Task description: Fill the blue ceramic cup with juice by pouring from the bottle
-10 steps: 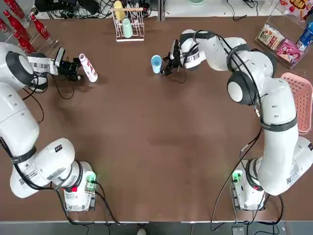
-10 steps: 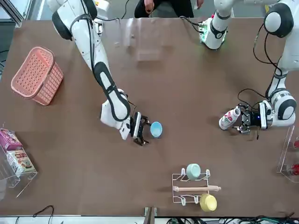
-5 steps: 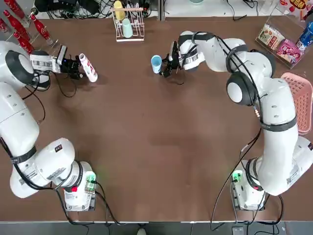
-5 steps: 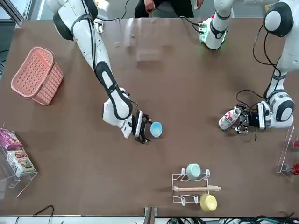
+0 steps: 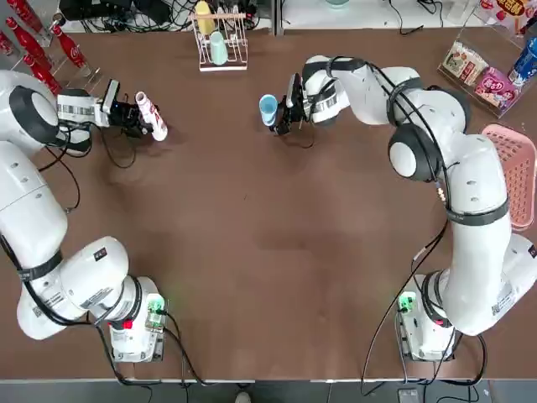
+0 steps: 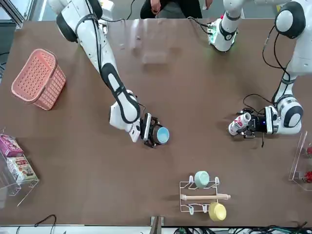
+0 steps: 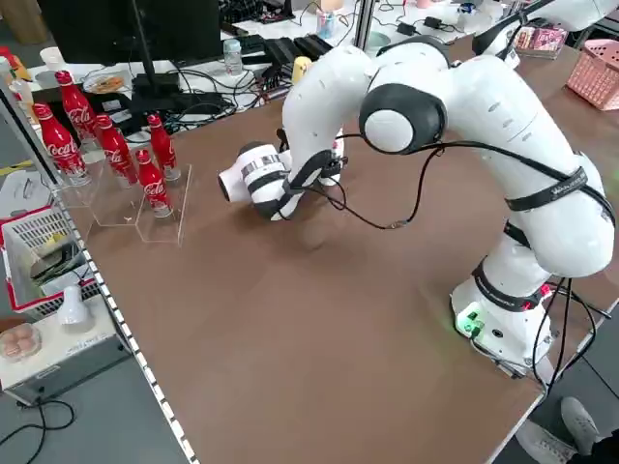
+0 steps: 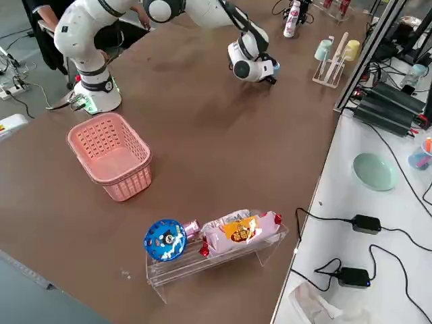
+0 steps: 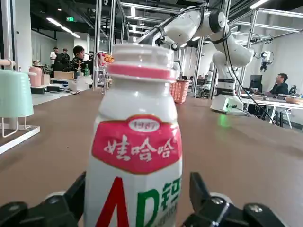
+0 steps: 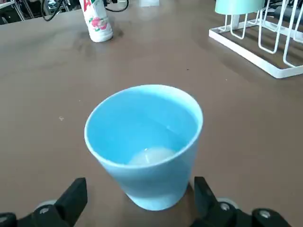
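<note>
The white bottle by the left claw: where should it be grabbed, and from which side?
Around the labelled body of the bottle, from the side. It stands upright, slim and straight-walled below a narrower capped neck, and the left claw already sits level with a finger on either side of it.

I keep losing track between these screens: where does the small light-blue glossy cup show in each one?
Top: light-blue cup, upper middle.
Front, centre.
Left side: hidden.
Right side, top, mostly hidden.
Left wrist: absent.
Right wrist, centre.
Landmark: white wire rack nearby.
</note>
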